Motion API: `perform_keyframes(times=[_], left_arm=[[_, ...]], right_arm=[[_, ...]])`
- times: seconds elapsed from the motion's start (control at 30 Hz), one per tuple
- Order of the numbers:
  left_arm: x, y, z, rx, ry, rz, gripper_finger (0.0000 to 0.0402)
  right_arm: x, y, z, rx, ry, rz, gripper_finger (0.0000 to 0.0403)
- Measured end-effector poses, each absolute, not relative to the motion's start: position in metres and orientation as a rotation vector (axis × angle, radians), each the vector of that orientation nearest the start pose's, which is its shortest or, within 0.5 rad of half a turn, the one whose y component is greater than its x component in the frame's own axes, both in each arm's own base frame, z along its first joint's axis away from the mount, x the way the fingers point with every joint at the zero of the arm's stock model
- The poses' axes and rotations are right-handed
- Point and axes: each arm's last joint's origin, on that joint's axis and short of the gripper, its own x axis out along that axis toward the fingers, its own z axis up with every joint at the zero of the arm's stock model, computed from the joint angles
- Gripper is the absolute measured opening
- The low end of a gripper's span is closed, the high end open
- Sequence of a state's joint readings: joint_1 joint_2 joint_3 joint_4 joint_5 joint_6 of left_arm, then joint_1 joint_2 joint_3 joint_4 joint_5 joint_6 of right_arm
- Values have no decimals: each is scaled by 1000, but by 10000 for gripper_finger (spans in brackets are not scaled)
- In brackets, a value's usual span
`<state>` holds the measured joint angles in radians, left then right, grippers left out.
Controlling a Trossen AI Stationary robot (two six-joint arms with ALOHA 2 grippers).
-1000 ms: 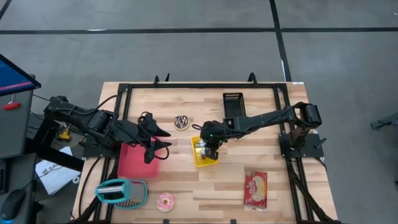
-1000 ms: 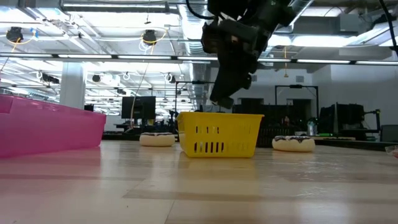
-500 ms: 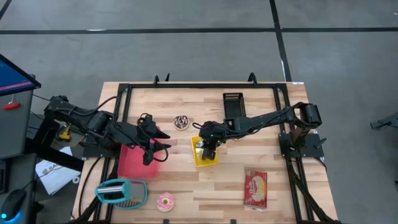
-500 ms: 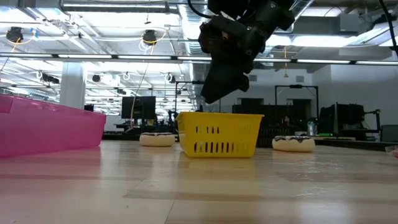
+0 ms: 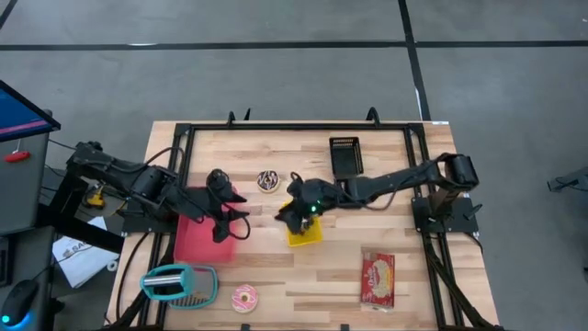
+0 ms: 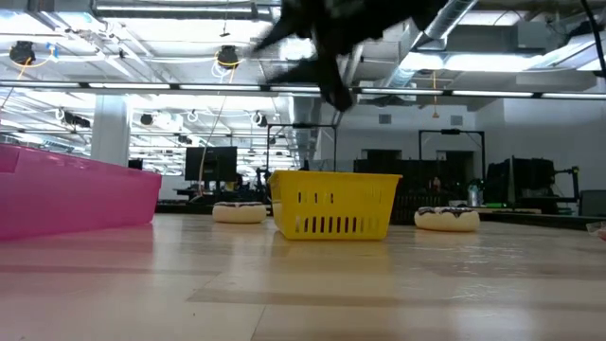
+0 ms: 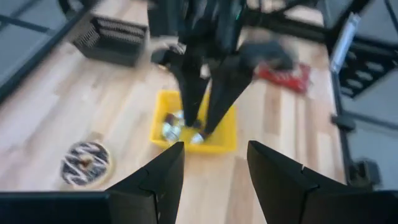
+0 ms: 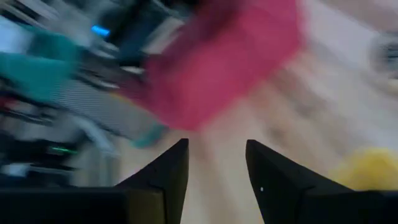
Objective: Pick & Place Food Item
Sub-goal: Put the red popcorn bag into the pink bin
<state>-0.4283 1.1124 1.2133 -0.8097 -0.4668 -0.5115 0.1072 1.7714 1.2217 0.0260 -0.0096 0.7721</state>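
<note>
While the right gripper (image 5: 287, 213) is hanging above the far-left corner of the yellow basket (image 5: 306, 233), at roughly the table's centre, its fingers (image 8: 163, 180) are standing apart with nothing between them, as its own wrist view shows. My judgement is that the food item is sitting delivered and this arm is clearing off towards nine o'clock, since the gripper is pointing at the pink bin (image 8: 224, 59) rather than down into the basket.

Inside the basket, the food item (image 7: 171, 126) is lying on the floor of the container: small, pale and glossy pieces, looking like wrapped sweets or similar, though the exact kind cannot be told. From table height the basket (image 6: 333, 204) is standing upright and square on the wood, its contents hidden by its slotted wall.

At nine o'clock from the basket, the left gripper (image 5: 226, 223) is hovering over the pink bin's (image 5: 195, 241) right edge, fingers (image 7: 152, 180) apart and empty, evidently waiting.

A chocolate doughnut (image 5: 268, 180) is lying at eleven o'clock from the basket, untouched.
</note>
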Motion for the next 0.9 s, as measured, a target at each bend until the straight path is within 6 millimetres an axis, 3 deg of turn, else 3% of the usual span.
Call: perform_keyframes(times=[0.2, 0.37, 0.63, 0.9], left_arm=[[200, -89, 354, -135, 689, 131, 172], [208, -83, 344, -89, 795, 99, 172], [229, -33, 332, -62, 927, 95, 172], [251, 34, 319, 106, 962, 41, 181]], right_arm=[[395, 87, 254, 835, 370, -9, 145], [387, 121, 258, 897, 321, -3, 137], [368, 166, 253, 977, 413, 24, 122], [320, 203, 255, 1013, 661, -33, 118]])
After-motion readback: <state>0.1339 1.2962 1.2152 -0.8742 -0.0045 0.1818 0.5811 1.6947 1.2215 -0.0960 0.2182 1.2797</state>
